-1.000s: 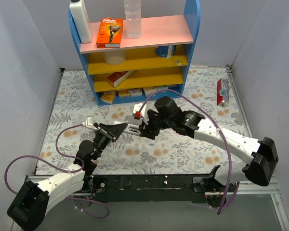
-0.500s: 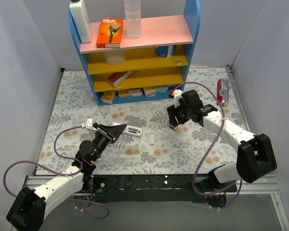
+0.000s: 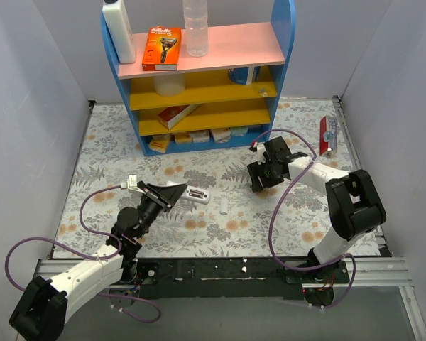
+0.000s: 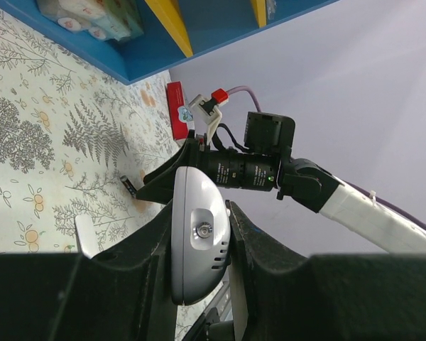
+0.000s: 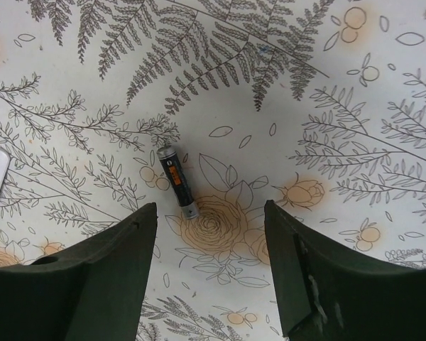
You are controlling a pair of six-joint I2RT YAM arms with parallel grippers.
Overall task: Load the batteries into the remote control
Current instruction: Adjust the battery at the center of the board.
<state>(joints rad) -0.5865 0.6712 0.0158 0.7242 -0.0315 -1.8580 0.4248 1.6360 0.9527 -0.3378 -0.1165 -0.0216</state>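
My left gripper (image 3: 177, 190) is shut on the white remote control (image 3: 197, 194) and holds it above the mat. In the left wrist view the remote's rounded end (image 4: 199, 241) sits clamped between both fingers (image 4: 138, 263). One of the batteries (image 5: 176, 183), a slim dark cylinder with an orange mark and a silvery end, lies on the mat. My right gripper (image 5: 210, 217) hovers open just above it, the battery slightly left of centre and ahead of the fingertips. In the top view that gripper (image 3: 259, 181) is right of the remote. The same battery (image 4: 129, 185) shows in the left wrist view.
A small white cover piece (image 3: 224, 206) lies on the mat between the grippers. The blue shelf unit (image 3: 199, 78) with boxes and bottles stands at the back. A red pack (image 3: 327, 135) lies at the far right edge. Grey walls close in both sides.
The right gripper has left the remote, swung right and back, and opened wider. It now hangs over the battery on the mat. The left arm has kept the remote still.
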